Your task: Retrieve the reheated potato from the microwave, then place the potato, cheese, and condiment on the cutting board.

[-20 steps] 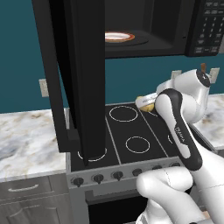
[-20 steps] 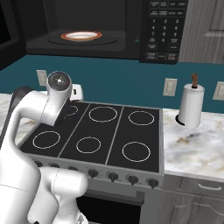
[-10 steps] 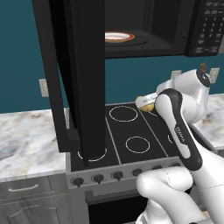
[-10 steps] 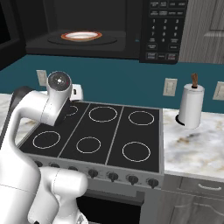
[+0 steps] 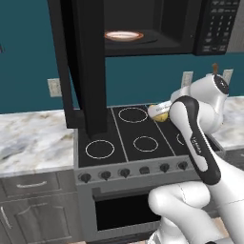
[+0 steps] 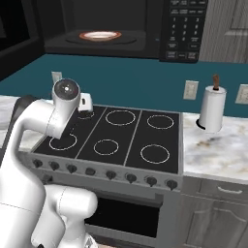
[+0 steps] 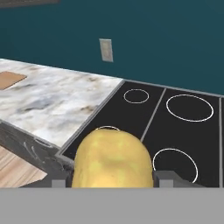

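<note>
Holding steady: nothing moved over the last second. Fingers [image 7: 112,183] clamped on potato [image 7: 113,161], hovering over stove [image 7: 175,131] (microwave [image 5: 143,28] open, plate [image 5: 124,35] bare). Retrieval done; carry toward board [image 7: 11,79] at 10 o'clock on counter [image 7: 52,105] next.

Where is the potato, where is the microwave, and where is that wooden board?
potato [image 7: 113,158]: hand view, middle of its yellow front, between the fingertips.
microwave [image 6: 183,30]: right base view, on its button keypad.
cutting board [image 7: 9,79]: hand view, on its flat brown top, far along the counter.
</note>
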You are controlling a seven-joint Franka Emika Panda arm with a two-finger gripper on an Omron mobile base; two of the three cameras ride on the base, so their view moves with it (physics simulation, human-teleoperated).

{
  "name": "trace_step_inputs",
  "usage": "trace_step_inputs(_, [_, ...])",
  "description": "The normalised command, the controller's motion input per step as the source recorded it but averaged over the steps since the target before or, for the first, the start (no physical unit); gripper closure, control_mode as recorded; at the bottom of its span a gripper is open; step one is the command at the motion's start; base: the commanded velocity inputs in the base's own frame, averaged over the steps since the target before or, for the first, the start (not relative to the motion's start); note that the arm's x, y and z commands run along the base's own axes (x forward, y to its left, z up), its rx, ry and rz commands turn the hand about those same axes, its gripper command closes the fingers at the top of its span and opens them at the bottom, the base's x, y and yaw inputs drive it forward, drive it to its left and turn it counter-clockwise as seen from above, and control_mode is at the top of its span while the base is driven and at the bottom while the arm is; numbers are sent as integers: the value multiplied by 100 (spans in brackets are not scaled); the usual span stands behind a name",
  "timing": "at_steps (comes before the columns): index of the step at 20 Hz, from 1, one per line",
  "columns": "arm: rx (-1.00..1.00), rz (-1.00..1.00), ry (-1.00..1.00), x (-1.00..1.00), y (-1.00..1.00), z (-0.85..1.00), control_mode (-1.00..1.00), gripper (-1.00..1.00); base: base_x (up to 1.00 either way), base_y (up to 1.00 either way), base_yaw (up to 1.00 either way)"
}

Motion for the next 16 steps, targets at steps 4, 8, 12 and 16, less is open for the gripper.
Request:
trace_step_inputs(4, [0, 0, 0, 0, 0, 0, 100, 100, -52, -2, 4])
trace_step_inputs(8, [0, 0, 0, 0, 0, 0, 100, 100, -55, -9, 21])
trace_step_inputs(12, [0, 0, 0, 0, 0, 0, 100, 100, -60, -11, 48])
trace_step_inputs(16, [0, 0, 0, 0, 0, 0, 100, 100, -67, -16, 49])
